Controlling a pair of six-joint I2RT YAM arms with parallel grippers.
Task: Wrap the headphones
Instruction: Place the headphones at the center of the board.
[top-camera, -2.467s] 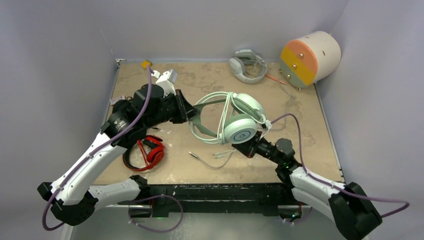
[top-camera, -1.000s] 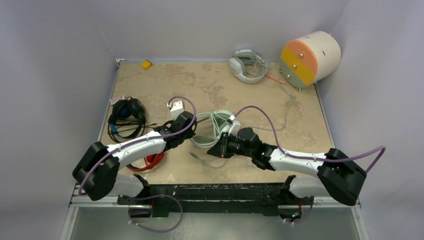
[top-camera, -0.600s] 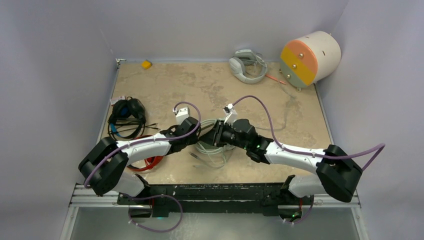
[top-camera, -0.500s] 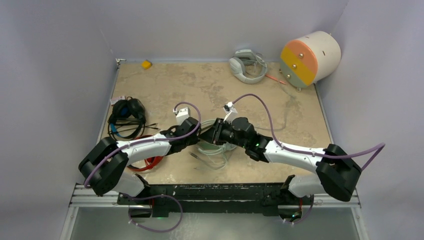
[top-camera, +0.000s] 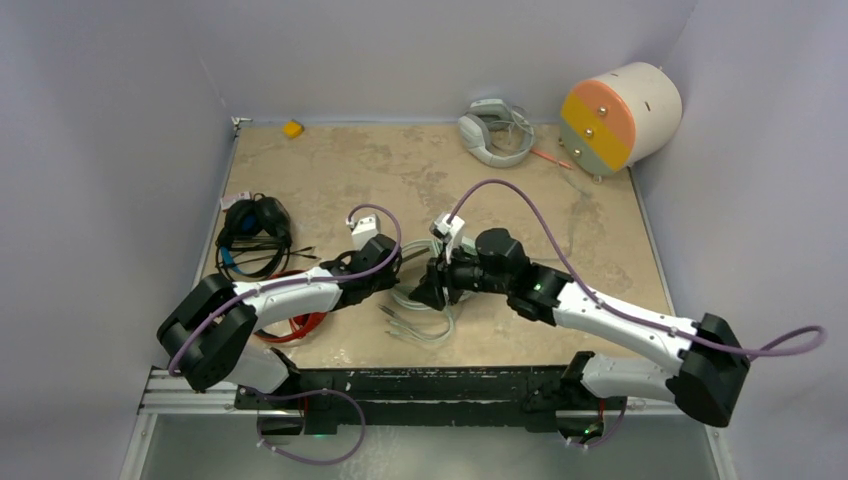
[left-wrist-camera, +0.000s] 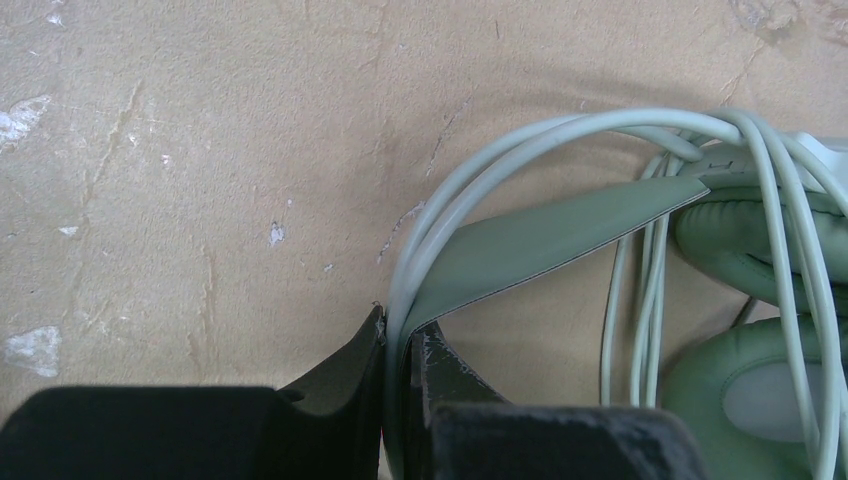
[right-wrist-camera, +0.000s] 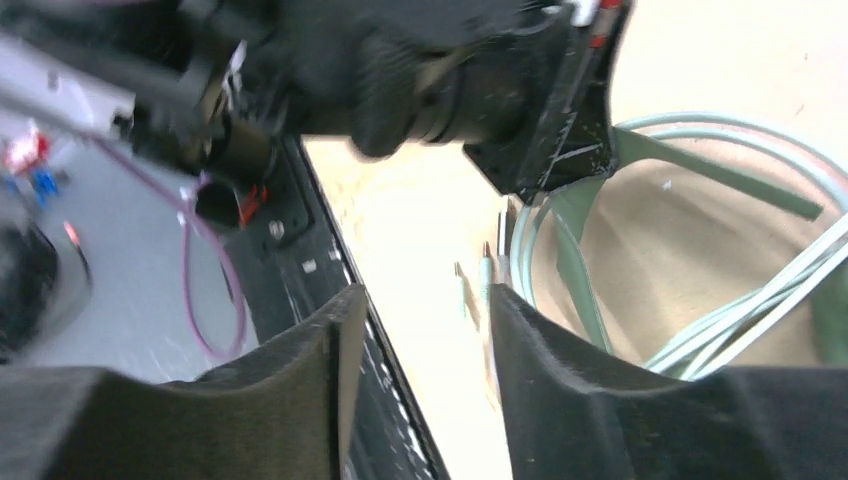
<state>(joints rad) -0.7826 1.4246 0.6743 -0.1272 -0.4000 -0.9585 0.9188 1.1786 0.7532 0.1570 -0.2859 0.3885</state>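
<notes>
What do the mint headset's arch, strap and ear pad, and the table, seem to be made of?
Arch: smooth, faintly glossy tubes in an even curve; probably plastic.
Strap: flat, matte, thin-edged; probably faux leather.
Ear pad: puffed, matte cushion; likely faux leather over foam.
Table: tan, mottled, scratched; material unclear.

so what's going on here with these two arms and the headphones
The two arms are working on the mint-green headset near the middle of the table. The left gripper is shut on it, pinching the strap together with the tubes of its arch. The right gripper hovers beside it with fingers apart and nothing between them. The black-and-blue headset lies at the table's left edge, and the red-and-black headset lies partly under the left arm.
</notes>
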